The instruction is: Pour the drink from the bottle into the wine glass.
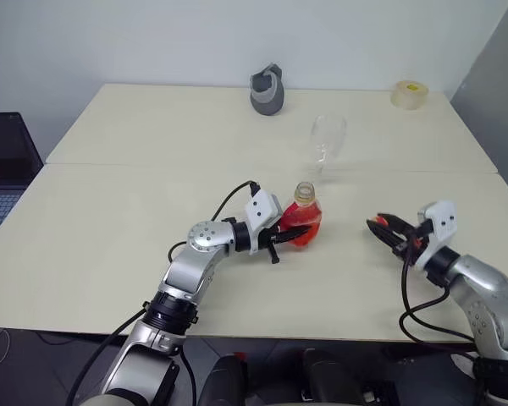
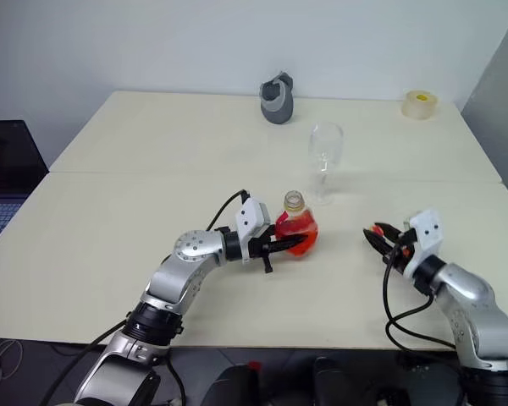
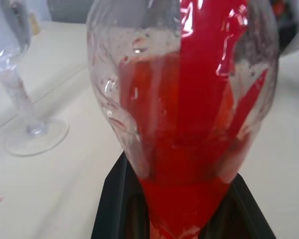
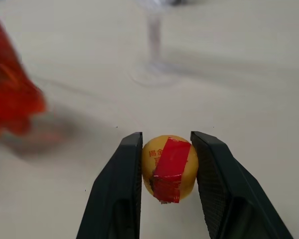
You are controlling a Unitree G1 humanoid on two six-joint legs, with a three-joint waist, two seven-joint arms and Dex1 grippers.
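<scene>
The bottle (image 1: 303,216) stands upright near the table's middle, uncapped, with the red drink (image 3: 189,164) filling its lower body. My left gripper (image 1: 288,237) reaches in from the left and is shut around the bottle's lower body. The empty wine glass (image 1: 326,142) stands just behind the bottle, a little to the right; its foot (image 3: 35,138) shows in the left wrist view. Off to the right, low over the table, my right gripper (image 4: 167,147) is shut on a small yellow cap (image 4: 169,167) with red tape on it.
A grey jug-like object (image 1: 268,90) stands at the table's far edge, and a roll of tape (image 1: 410,94) lies at the far right corner. A laptop (image 1: 0,169) sits off the table's left side. A seam (image 1: 152,165) crosses the tabletop behind the bottle.
</scene>
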